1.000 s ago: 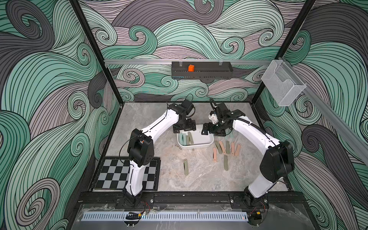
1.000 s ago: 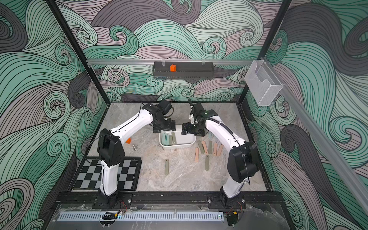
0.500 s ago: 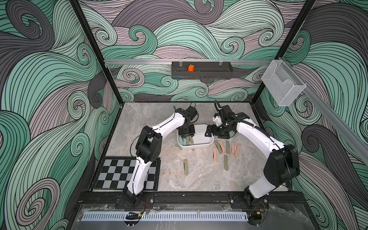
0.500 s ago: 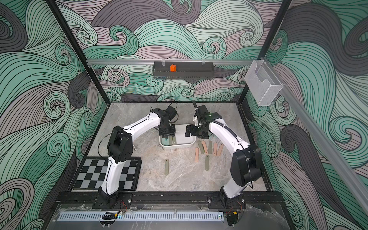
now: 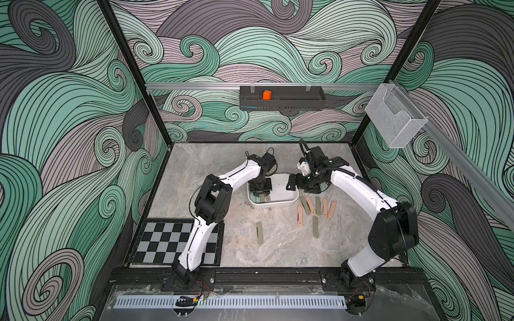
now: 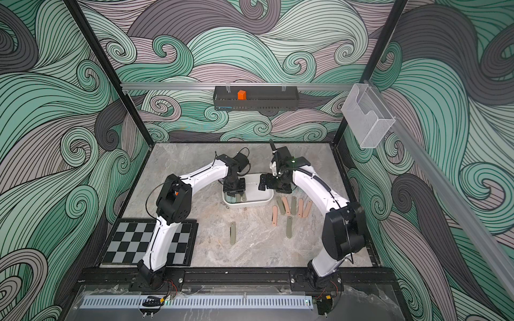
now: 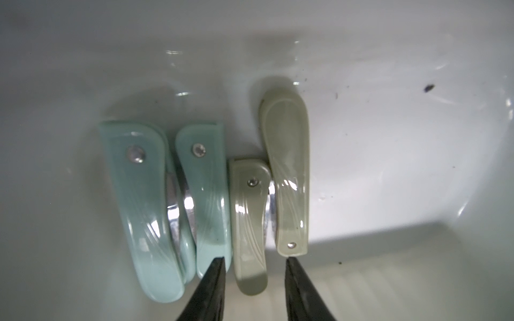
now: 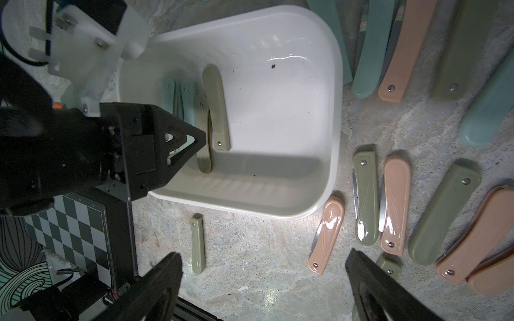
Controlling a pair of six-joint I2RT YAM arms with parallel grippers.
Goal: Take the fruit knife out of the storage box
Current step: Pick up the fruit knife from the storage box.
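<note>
Left claw [image 7: 254, 261] set narrow around an olive fruit knife [image 7: 249, 228] in the storage box [image 5: 278, 205]; right claw [image 8: 262, 257] spread wide, holding nothing.

The box sits on the bench [image 5: 278, 250] at centre frame in both top views, and the left claw reaches down into its left end. Four folded knives lie there side by side: two teal knives [image 7: 133, 200], the olive fruit knife between the black fingertips [image 7: 214, 278], and a second olive knife [image 7: 289, 178] touching it. One fingertip sits at the teal–olive seam. A sliver of gap shows at the other, so a firm grip cannot be told. The right claw hovers by the box's right end. A row of pink and olive knives [image 5: 317, 207] lies just below it in frame. A lone olive knife [image 5: 259, 233] lies below the box.
</note>
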